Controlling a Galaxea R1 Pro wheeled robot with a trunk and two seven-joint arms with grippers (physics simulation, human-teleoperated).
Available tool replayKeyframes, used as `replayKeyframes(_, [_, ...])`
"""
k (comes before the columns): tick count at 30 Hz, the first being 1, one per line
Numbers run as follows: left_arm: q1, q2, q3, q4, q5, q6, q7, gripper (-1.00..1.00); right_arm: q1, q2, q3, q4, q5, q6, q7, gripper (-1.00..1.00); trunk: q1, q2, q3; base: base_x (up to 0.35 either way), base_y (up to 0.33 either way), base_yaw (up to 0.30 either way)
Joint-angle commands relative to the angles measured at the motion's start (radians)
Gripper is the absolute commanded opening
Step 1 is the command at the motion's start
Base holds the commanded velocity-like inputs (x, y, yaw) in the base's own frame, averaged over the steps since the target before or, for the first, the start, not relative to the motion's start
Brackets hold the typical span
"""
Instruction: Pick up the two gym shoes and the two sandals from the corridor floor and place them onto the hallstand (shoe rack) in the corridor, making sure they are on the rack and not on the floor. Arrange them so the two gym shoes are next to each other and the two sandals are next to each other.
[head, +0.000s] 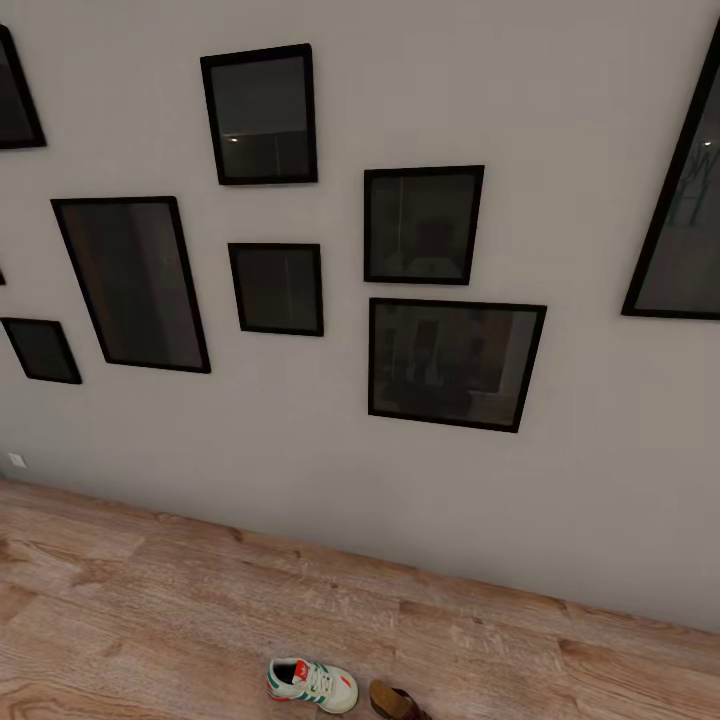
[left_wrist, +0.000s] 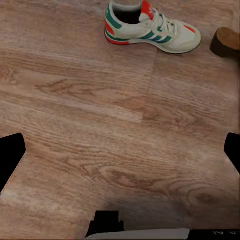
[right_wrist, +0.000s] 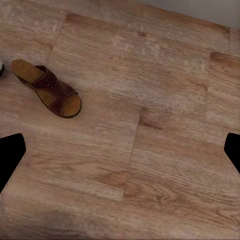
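On corridor floor (left_wrist: 75, 125):
Gym shoe (left_wrist: 150, 27): upright, beside sandal (right_wrist: 48, 88).
Left gripper (left_wrist: 120, 155): wide open, empty.
Right gripper (right_wrist: 120, 155): same.
Approach: descend squarely, straddle shoe's midfoot.

Head camera looks forward and slightly down at a grey wall (head: 300, 440) hung with black frames (head: 455, 363); only a strip of plank floor (head: 150, 600) shows below. Both wrist cameras face down at that floor from moderate height. Left wrist and head views share the gym shoe (left_wrist: 150, 27) (head: 312, 685); the sandal (right_wrist: 47, 87) (head: 395, 702) (left_wrist: 226, 42) shows in all three views.
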Motion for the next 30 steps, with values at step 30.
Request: replayKeyframes(30, [0.011,0.021,0.007,-0.022,0.001,-0.048,-0.008,1.00,-0.001,0.012,-0.004,0.002,-0.004,-0.005,0.000,1.00,0.000,-0.001,-0.001,-0.132,0.025,-0.036])
